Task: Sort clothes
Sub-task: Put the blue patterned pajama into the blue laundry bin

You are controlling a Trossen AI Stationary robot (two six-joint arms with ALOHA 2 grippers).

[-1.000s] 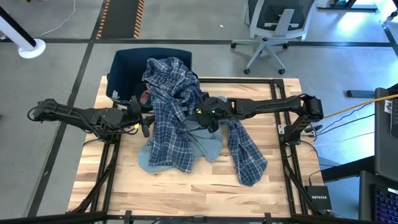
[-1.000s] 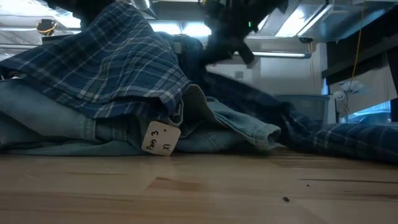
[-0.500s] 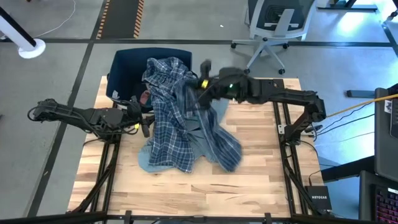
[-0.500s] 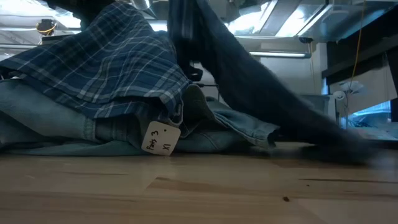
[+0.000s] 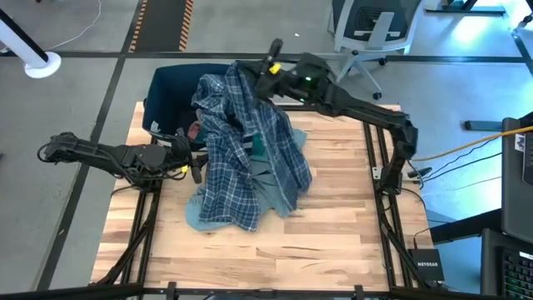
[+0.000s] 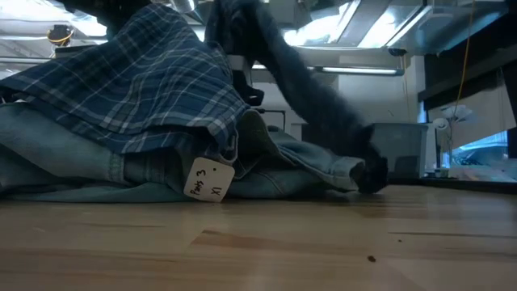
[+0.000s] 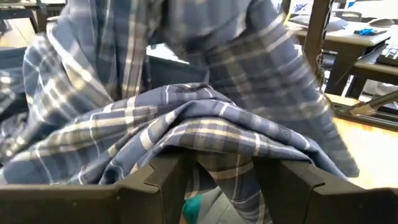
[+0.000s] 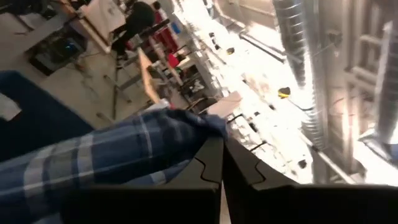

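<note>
The large blue-white plaid shirt (image 5: 229, 167) lies heaped over a light grey-blue garment (image 5: 198, 218) on the wooden table, its far part draped into the dark blue bin (image 5: 171, 90). My right gripper (image 5: 268, 70) is high over the table's far edge, shut on the shirt. My left gripper (image 5: 195, 167) is well above the table at the heap's left side. It is open, with a plaid fold (image 7: 211, 124) in front of its fingers and a teal piece (image 7: 191, 209) below. A paper tag (image 6: 208, 179) hangs on the grey-blue garment. My right gripper pinches a bunched end of the plaid shirt (image 8: 183, 132) between its two shut fingers. That part is lifted well above the table. The cloth hangs down from it in a slanting strip (image 5: 283, 150), whose lower end (image 6: 371, 173) reaches the table. My left gripper: I cannot tell whether its fingers touch the plaid fold.
The bin stands at the table's far left corner. Dark frame rails (image 5: 376, 167) run along the table's sides. An office chair (image 5: 362, 33) stands on the floor behind the table. Bare wood (image 5: 333, 225) shows at the near right.
My right gripper, still shut on the plaid shirt, has swung up and toward the table's far edge and the bin. The shirt's right-hand part, which lay spread on the table's right, has been dragged left and lifted into a hanging strip. The heap on the left has stayed.
</note>
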